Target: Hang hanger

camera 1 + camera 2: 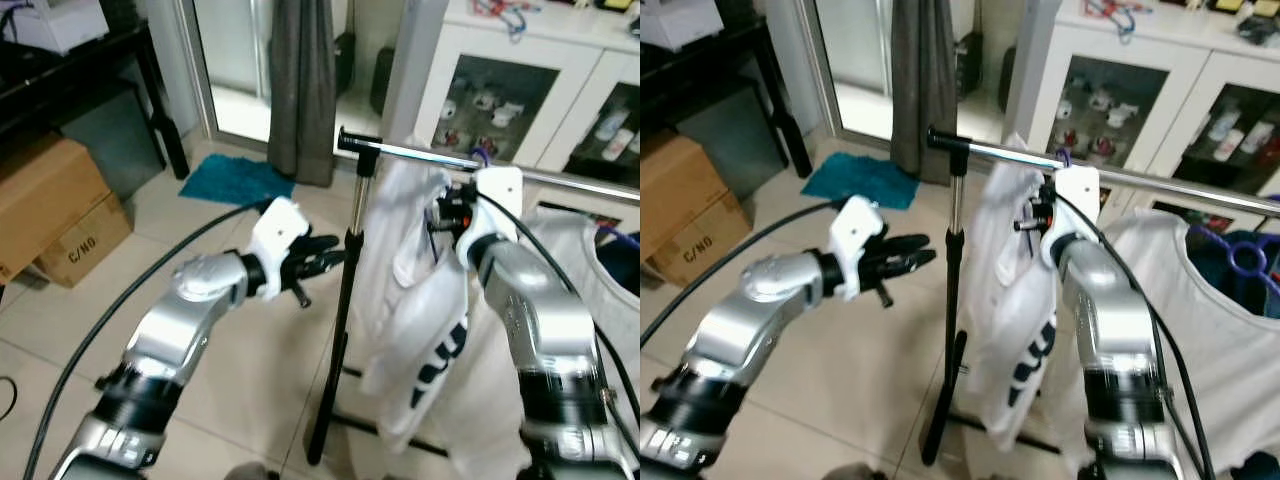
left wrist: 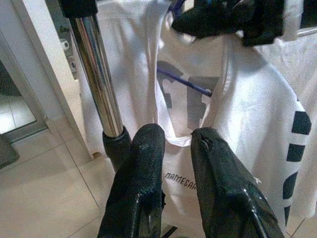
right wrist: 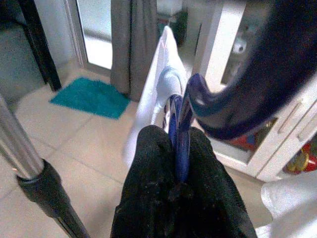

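Note:
A white T-shirt with dark lettering hangs on a blue hanger. My right gripper is shut on the hanger's neck, just below the chrome rail of a clothes rack. The hanger's hook is up at the rail; whether it rests on the rail cannot be told. My left gripper is open and holds nothing. It is at mid height, just left of the rack's upright pole, and points at the shirt.
A second white shirt on a blue hanger hangs further right on the rail. A white glass-door cabinet stands behind the rack. A grey curtain, a teal mat and a cardboard box lie to the left.

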Controlling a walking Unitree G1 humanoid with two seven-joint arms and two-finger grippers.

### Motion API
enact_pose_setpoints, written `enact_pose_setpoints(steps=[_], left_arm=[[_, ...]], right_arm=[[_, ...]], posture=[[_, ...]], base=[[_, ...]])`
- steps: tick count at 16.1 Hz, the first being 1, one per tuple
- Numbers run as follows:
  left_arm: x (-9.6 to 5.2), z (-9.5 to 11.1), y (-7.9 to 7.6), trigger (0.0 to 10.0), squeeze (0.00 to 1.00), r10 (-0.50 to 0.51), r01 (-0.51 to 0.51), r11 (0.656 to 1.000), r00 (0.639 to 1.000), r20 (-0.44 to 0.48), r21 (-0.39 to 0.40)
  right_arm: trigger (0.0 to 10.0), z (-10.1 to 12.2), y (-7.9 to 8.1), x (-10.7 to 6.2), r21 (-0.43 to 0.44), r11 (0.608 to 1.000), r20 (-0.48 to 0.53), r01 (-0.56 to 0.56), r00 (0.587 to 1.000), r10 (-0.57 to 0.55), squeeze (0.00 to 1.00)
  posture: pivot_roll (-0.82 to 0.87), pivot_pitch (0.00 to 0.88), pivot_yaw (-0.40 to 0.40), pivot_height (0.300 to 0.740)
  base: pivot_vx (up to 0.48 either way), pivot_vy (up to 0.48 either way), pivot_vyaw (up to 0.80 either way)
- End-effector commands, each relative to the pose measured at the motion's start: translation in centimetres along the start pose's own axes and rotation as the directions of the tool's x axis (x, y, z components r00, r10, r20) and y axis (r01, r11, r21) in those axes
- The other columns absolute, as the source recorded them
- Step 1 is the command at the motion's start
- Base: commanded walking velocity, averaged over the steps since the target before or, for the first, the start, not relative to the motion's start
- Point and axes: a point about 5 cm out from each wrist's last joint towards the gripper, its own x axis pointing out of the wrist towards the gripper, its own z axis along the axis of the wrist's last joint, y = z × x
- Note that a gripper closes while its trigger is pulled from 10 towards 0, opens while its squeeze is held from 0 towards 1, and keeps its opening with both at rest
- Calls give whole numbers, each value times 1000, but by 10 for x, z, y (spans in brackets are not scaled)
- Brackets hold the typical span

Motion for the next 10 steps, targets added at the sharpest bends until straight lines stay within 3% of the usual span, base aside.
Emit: enact_pose_setpoints(steps=[1,4,8,9,10], left_arm=[[4,4,1,10000,0,1,-1,1000,1000,-12,7],[10,6,2,10000,0,3,-4,1000,1000,-18,-13],[11,6,0,10000,0,-15,15,1000,1000,-17,-12],[9,6,0,10000,0,-19,19,1000,1000,-17,-8],[8,6,0,10000,0,-25,25,1000,999,-21,-4]], right_arm=[[10000,2,-1,5,-19,1000,-11,10,1000,-10,0],[10000,1,-8,18,-31,999,-73,41,996,-43,0],[10000,-6,-8,21,-22,1000,-145,22,989,-25,0],[10000,-9,-8,18,-13,1000,-154,14,988,-16,1000],[10000,-10,-8,14,8,1000,-142,5,990,-4,1000]], posture=[[56,0,-13,740],[56,0,-14,740],[64,0,-26,740],[65,0,-27,740],[66,0,-25,740]], base=[[0,0,0],[0,0,0],[0,0,0],[0,0,0],[0,0,0]])
